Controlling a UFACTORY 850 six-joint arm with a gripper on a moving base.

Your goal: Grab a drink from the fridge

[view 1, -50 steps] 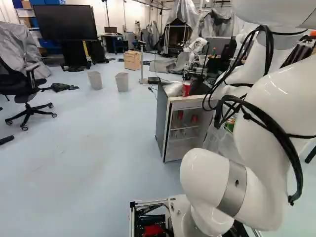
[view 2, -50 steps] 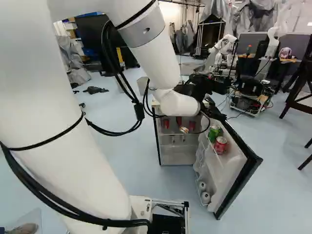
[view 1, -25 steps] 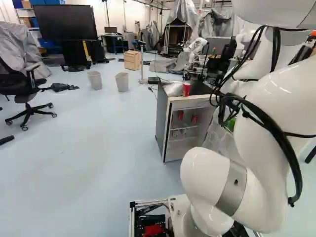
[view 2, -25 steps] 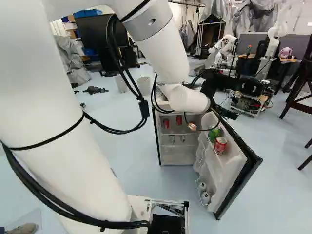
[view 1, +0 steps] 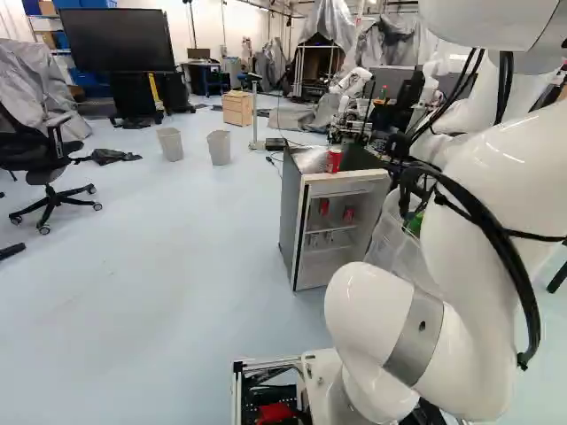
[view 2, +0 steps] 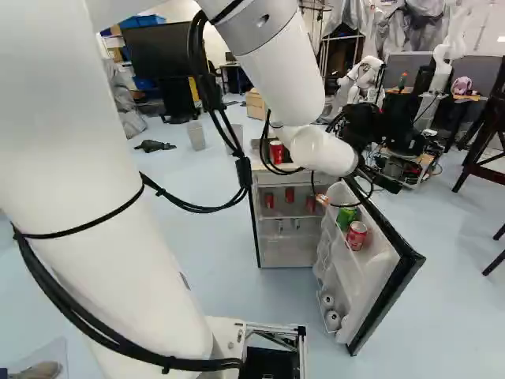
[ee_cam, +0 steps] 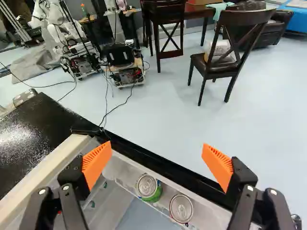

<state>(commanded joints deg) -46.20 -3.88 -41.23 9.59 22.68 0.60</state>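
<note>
- We log a smooth, pale blue floor [view 1: 159,266], evenly lit.
- White wall [view 1: 188,25] at the back; large black screen [view 1: 115,40] before it.
- Left base view, left edge: black office chair [view 1: 40,164], grey sheeting [view 1: 35,84] behind.
- We count two grey bins, near [view 1: 219,147] and far [view 1: 170,143], side by side, close to a light wooden cabinet [view 1: 237,107].
- Wrist view: we note dark wooden chairs [ee_cam: 223,57] near a table [ee_cam: 205,13] bearing pale cloth [ee_cam: 221,6].
</note>
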